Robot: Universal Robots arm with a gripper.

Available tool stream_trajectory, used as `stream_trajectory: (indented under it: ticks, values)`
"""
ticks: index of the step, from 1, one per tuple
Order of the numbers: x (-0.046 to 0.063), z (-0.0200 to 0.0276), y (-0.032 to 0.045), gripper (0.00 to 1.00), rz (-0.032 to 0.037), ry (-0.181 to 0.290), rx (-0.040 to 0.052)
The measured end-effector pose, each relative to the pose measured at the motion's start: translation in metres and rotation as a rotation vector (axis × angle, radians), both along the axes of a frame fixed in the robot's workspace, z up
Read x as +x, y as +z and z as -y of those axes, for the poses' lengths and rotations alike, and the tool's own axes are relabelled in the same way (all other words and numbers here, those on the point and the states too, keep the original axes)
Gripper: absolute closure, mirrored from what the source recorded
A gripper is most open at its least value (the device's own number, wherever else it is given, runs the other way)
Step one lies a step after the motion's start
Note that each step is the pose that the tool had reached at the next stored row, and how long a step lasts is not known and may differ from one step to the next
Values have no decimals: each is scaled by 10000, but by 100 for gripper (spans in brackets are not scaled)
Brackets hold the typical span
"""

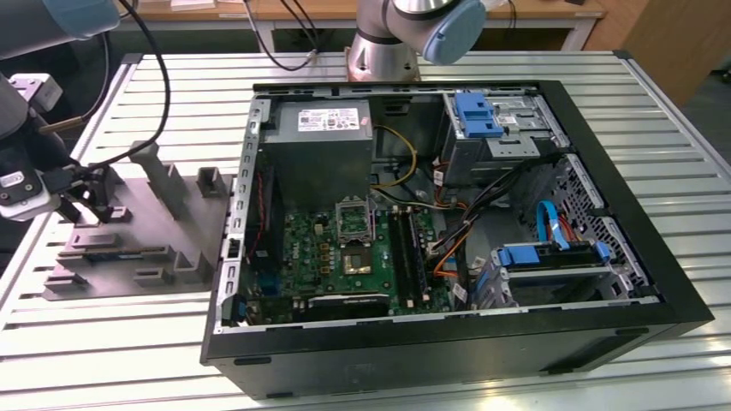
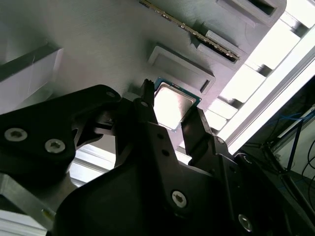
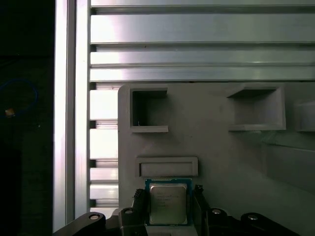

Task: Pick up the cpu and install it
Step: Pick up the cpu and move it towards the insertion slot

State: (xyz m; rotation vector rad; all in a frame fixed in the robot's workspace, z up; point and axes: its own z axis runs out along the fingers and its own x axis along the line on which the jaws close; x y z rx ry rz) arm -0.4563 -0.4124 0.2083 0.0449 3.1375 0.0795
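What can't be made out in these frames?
cpu: one corner hidden behind the pincer, second wrist view.
Socket: pins and latch too small, exterior view.
Grey fixture: slots toward the exterior view's left covered by the arm.

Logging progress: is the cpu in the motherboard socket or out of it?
Out: the cpu is at the grey fixture plate beside the computer case, within the gripper.

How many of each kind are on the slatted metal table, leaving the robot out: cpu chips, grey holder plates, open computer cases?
cpu: 1
grey holder plate: 1
open computer case: 1
Total: 3
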Motion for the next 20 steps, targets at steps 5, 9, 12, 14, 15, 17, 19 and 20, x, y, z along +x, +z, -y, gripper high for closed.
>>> stream_trajectory:
  ticks: [5, 9, 12, 14, 15, 17, 19, 20]
  values:
    - [0, 0, 8, 53, -1, 0, -1]
    - [0, 0, 16, 53, -1, 0, -1]
    - [0, -1, 25, 53, -1, 0, -1]
    - [0, -1, 29, 53, 0, -1, -1]
    - [0, -1, 30, 53, 0, 0, 0]
    - [0, -2, 42, 53, -1, 0, -1]
    - [0, -2, 44, 53, 0, 0, -1]
    - [0, -2, 47, 53, -1, 0, -1]
